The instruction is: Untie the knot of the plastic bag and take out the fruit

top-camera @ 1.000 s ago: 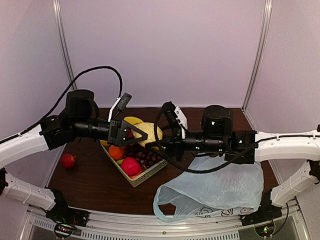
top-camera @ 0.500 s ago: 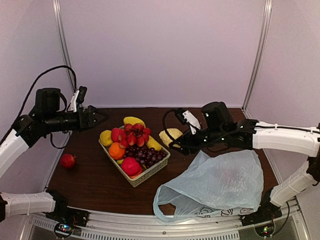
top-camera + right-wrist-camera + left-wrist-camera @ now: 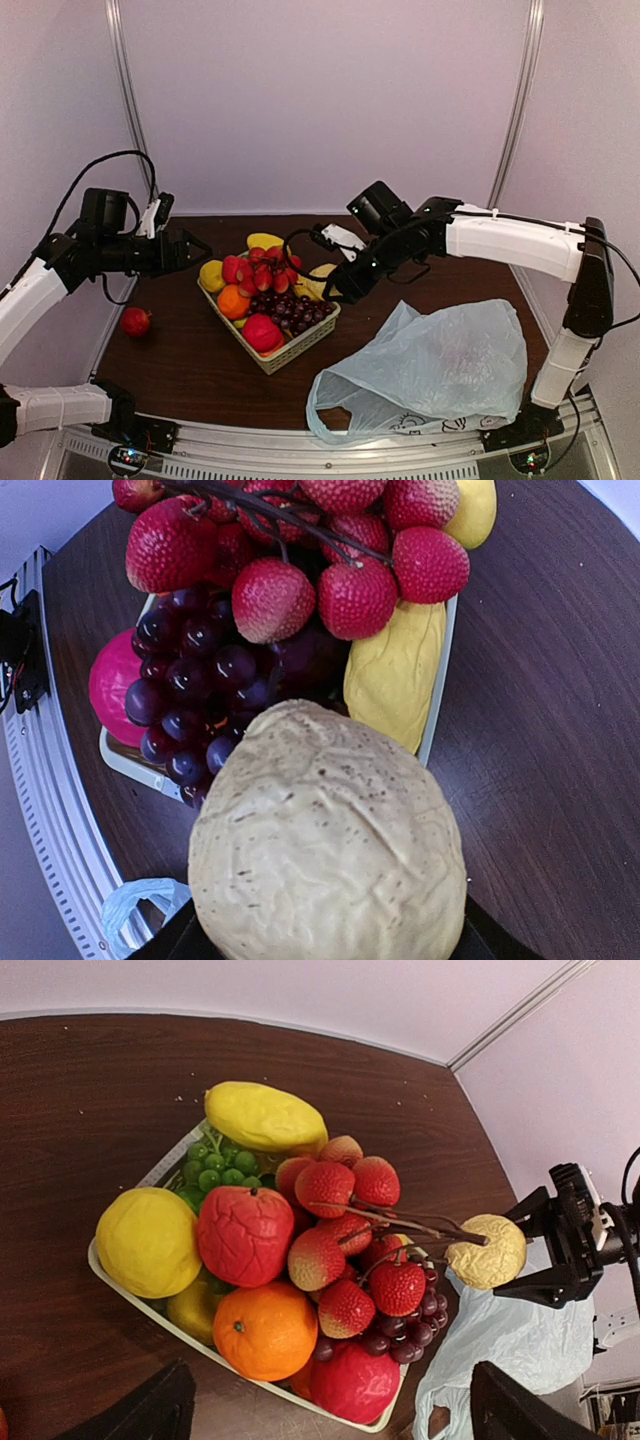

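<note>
The pale blue plastic bag lies slack at the front right of the table, its mouth gaping; the knot does not show. My right gripper is shut on a pale yellow lumpy fruit, held just over the right edge of the basket. That fruit fills the right wrist view, hiding most of the fingers. In the left wrist view the same fruit hangs beside the strawberries. My left gripper stands open and empty, left of the basket, its fingers wide apart.
The basket is heaped with fruit: a yellow mango, an orange, strawberries, dark grapes, a lemon. A red fruit lies alone on the table at the left.
My left arm has drawn back from over the basket to the left. My right arm has carried the lumpy fruit from beside the basket to its right edge.
</note>
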Robot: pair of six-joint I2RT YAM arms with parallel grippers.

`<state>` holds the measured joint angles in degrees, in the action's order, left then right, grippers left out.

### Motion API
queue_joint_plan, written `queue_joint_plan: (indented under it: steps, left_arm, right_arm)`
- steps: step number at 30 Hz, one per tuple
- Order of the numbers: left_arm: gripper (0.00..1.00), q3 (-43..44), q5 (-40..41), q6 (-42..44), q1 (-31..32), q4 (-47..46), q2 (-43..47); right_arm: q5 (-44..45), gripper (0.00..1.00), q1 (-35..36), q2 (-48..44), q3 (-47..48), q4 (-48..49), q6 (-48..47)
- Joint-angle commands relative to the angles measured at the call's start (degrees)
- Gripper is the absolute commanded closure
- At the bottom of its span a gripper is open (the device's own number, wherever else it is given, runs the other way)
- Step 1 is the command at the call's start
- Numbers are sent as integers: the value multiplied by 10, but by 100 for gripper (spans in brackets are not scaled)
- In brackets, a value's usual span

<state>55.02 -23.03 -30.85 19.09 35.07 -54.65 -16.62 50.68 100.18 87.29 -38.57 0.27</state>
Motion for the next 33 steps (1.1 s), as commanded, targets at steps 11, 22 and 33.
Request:
queue_joint_plan:
  steps: [11,22,33]
  left_arm:
    - [3,-13,24,46,-34,25,-16]
    - [3,-25,30,55,-37,31,-10]
    - [3,-28,27,54,-38,33,-10]
  right_arm:
    - [-2,52,-5,109,148,-152,-64]
    - [-34,50,-5,158,198,-145,-63]
    - [-45,41,-5,195,232,-145,-60]
